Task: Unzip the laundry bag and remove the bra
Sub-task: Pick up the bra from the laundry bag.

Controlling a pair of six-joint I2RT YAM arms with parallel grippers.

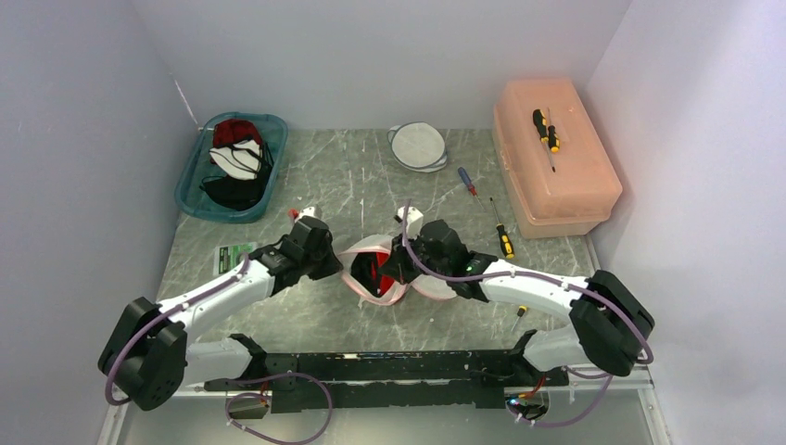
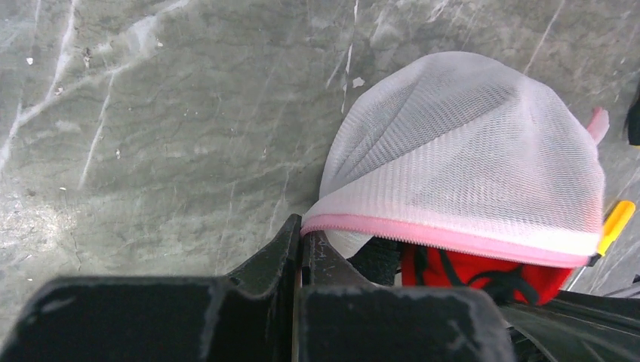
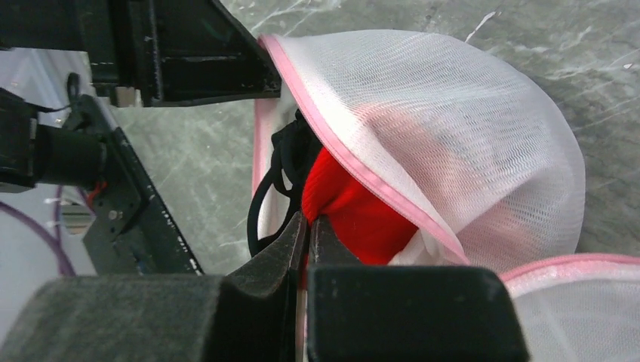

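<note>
A white mesh laundry bag (image 1: 378, 269) with a pink zipper edge lies unzipped in the middle of the table, its mouth gaping between the two arms. A red bra (image 3: 362, 219) with black straps shows inside the opening. My left gripper (image 2: 303, 230) is shut on the bag's pink zipper edge (image 2: 453, 237) and holds the upper flap (image 2: 468, 151) up. My right gripper (image 3: 308, 220) reaches into the mouth and is shut on the red bra's fabric. In the top view the left gripper (image 1: 341, 266) and right gripper (image 1: 397, 264) flank the opening.
A teal tray (image 1: 190, 190) of dark and white garments stands back left. A pink toolbox (image 1: 556, 176) with a screwdriver on its lid sits back right. A round white mesh bag (image 1: 419, 146), loose screwdrivers (image 1: 500, 236) and a green card (image 1: 234, 257) lie around.
</note>
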